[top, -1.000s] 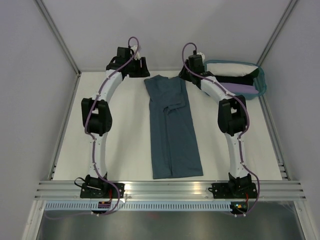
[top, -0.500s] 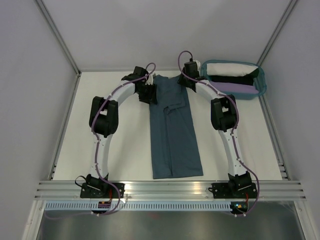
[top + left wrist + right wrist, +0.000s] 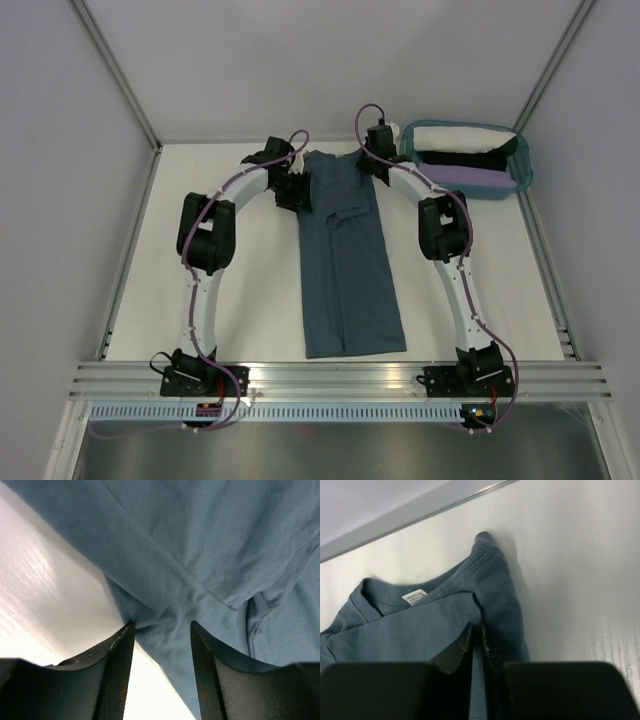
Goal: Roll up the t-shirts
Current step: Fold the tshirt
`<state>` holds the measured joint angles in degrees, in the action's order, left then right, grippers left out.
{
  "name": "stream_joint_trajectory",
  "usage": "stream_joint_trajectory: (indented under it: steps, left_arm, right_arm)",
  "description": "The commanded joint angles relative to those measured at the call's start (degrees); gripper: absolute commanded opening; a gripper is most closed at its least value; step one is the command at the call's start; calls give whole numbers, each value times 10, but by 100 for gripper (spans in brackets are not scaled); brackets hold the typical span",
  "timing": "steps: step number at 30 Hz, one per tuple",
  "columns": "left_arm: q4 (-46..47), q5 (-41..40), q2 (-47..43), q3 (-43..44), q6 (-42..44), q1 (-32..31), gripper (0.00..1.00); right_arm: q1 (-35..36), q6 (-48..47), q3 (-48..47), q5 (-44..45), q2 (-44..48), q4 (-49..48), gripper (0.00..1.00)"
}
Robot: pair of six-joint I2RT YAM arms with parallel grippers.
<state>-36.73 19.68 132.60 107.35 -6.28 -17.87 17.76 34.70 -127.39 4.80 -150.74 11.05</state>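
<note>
A slate-blue t-shirt (image 3: pixel 345 260) lies folded into a long strip down the middle of the table, collar at the far end. My left gripper (image 3: pixel 299 189) is open at the shirt's far left edge. In the left wrist view its fingers (image 3: pixel 116 670) straddle the cloth's edge (image 3: pixel 210 540), and the gripper (image 3: pixel 162 645) rests low on the table. My right gripper (image 3: pixel 369 164) is at the far right corner by the collar. In the right wrist view it (image 3: pixel 476 640) is shut on a fold of the shirt (image 3: pixel 420 625) beside the white neck label (image 3: pixel 415 596).
A teal basket (image 3: pixel 522 170) at the far right corner holds white, black and purple folded cloths. A metal rail (image 3: pixel 340 378) runs along the near edge, and grey walls enclose the table on three sides.
Both grippers have come down from the back of the table onto the shirt's far end, the left to its left edge and the right to its collar corner, where it has shut.
</note>
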Motion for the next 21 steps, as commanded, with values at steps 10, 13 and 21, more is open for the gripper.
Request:
stream_joint_trajectory:
  steps: [10, 13, 21]
  left_arm:
    - [2, -14, -15, 2, -13, 25, 52]
    - [3, -18, -12, 7, -9, 25, 53]
    - [2, 16, 32, 25, -32, 5, 46]
  right_arm:
    - [-11, 21, 22, 7, 36, -38, 0]
    - [-11, 17, 25, 7, 47, -42, 0]
    - [-11, 9, 77, 14, 91, -74, 0]
